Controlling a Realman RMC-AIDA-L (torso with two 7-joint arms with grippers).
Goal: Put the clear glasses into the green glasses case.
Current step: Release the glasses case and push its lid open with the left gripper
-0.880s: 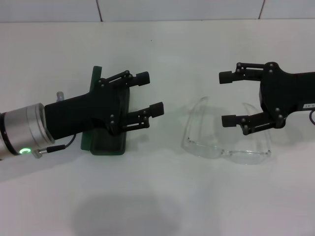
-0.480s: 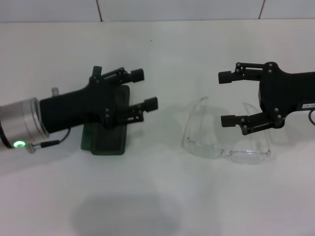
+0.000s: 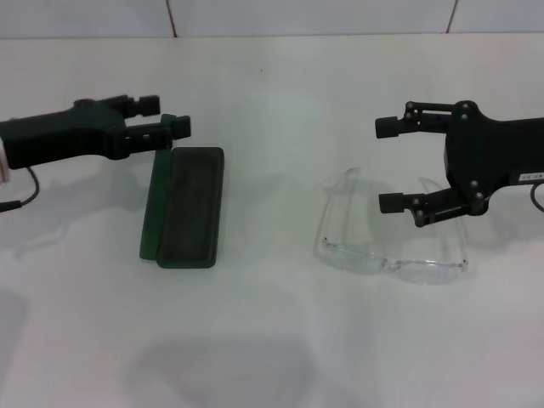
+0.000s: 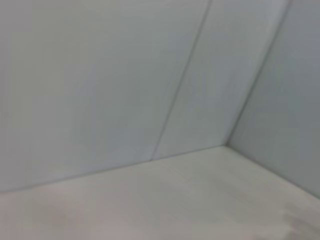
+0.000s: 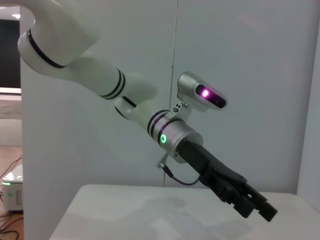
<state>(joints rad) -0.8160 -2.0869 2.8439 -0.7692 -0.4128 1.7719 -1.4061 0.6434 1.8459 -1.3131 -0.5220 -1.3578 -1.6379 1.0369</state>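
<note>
Head view first: we see the case (image 3: 191, 206) lying open on the tabletop (image 3: 280, 340), its tray bare and its lid folded out on the robot's left side. Our left gripper (image 3: 167, 116) hangs just beyond the case's far end, jaws spread and holding nothing. The glasses (image 3: 387, 229) rest well apart from the case on the robot's right, arms pointing away from us. Our right gripper (image 3: 390, 165) hovers over them, jaws released, touching nothing that we can tell.

Left wrist view: only walls and bare tabletop.

Right wrist view: the left gripper (image 5: 257, 206) shows across the tabletop.

We judge the case is ready; grasping, carrying and placing the glasses all remain.
</note>
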